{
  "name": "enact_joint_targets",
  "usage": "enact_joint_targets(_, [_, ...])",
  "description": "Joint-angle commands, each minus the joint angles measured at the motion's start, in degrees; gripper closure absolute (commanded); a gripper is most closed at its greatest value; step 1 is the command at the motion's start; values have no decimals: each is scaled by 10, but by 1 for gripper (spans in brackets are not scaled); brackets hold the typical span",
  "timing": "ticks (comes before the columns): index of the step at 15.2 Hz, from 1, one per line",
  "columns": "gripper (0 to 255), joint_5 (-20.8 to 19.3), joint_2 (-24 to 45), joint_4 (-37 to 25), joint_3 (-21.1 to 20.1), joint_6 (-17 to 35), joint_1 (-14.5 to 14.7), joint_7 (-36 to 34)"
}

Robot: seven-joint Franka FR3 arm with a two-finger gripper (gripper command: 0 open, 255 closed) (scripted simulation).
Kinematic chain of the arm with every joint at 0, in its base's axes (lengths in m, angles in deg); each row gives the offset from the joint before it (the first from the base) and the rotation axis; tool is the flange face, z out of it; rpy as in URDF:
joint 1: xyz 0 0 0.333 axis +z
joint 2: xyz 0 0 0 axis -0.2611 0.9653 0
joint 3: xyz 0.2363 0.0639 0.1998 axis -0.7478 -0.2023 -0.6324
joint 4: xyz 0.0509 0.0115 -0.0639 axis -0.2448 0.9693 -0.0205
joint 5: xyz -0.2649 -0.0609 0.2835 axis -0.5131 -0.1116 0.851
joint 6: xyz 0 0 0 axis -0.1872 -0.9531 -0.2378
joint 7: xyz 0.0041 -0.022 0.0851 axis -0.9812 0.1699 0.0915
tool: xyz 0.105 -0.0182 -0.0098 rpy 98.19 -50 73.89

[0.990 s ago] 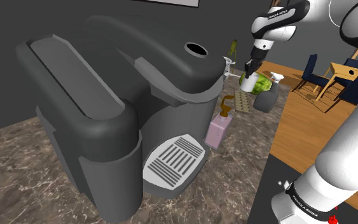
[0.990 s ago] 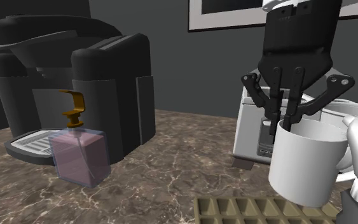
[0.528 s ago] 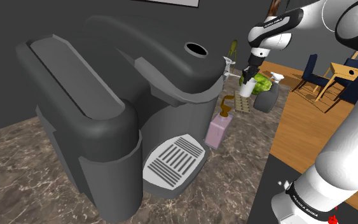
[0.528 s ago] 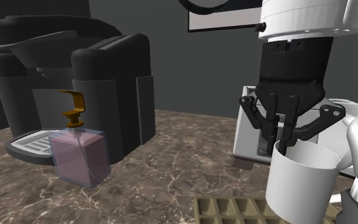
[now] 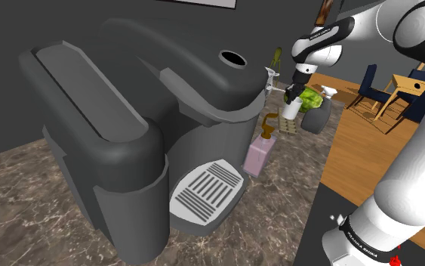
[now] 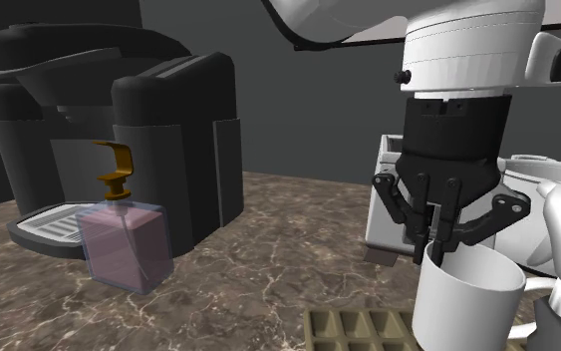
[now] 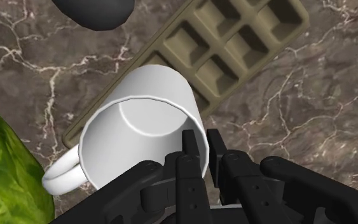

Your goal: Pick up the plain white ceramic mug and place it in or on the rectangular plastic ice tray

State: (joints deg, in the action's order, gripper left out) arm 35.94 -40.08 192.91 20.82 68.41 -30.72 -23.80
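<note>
White mug (image 5: pixel 291 110), clamped by its rim in your gripper (image 5: pixel 300 85), hangs right of centre in the shoulder view, upright just over the tan ice tray (image 6: pixel 360 327) in the second exterior view, with the ice tray's end straight below it in the wrist view.

My gripper (image 7: pixel 201 147) is all black, and the mug (image 7: pixel 142 127) is plain white, inside and out. The ice tray (image 7: pixel 234 44) is a dull olive-tan. The counter (image 7: pixel 317 89) is brown marble with pale veins. The soap bottle (image 6: pixel 124 247) is pink with an amber pump. The coffee machine (image 5: pixel 120 113) is dark grey with a pale striped grille.
</note>
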Motion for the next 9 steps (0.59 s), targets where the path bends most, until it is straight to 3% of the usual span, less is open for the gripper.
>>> enact_joint_targets(1, [255,0,2,0,0,0,0,0])
enact_joint_targets(4, [255,0,2,0,0,0,0,0])
enact_joint_targets(5, [0,0,1,1,0,-1,0,0])
enact_joint_targets(9, [0,0,1,1,0,0,0,0])
